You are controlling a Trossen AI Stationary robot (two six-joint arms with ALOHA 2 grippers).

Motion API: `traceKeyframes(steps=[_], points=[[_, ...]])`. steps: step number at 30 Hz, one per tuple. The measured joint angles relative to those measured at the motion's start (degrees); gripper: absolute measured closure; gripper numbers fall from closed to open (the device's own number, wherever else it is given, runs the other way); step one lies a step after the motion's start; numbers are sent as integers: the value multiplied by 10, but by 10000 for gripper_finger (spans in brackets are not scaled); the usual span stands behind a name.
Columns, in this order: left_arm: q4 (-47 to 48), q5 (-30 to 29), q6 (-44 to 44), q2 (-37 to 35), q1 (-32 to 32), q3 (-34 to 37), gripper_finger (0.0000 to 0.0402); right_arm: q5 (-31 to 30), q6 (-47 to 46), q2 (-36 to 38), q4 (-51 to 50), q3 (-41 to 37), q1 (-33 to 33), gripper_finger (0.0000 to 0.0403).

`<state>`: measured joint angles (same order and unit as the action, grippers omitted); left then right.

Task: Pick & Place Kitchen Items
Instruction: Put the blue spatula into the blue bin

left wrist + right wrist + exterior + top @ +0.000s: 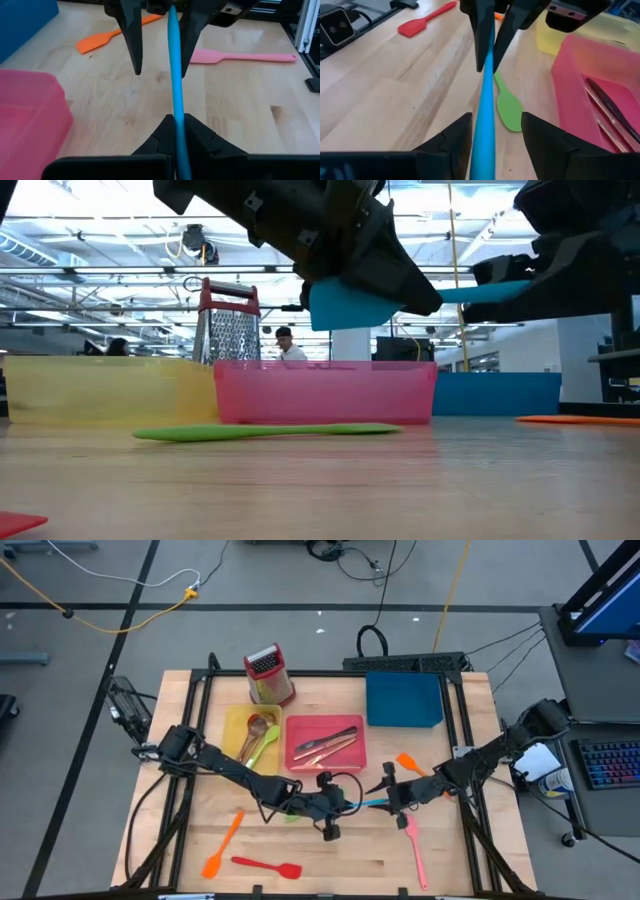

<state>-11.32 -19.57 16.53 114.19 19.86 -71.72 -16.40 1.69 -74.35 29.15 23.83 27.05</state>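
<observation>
Blue spatula (366, 803) held above the table centre, level, between both grippers. Left gripper (178, 120) clamped on one end; right gripper (492, 127) fingers spread apart around the handle, not touching. Green spatula (265, 432) flat on the table (330, 858) below. Behind, pink tray (295, 762) containing dark cutlery (326, 743).

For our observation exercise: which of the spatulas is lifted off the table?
The blue spatula. It hangs in the air between the left end effector and right end effector; the red, orange, pink and green ones lie on the wood.
</observation>
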Motion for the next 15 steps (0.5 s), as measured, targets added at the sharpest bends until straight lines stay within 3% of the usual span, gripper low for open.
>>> traceKeyframes(steps=[15], points=[[10,5,0,0,-13,0,383,30,0,0,1,0,0,319]])
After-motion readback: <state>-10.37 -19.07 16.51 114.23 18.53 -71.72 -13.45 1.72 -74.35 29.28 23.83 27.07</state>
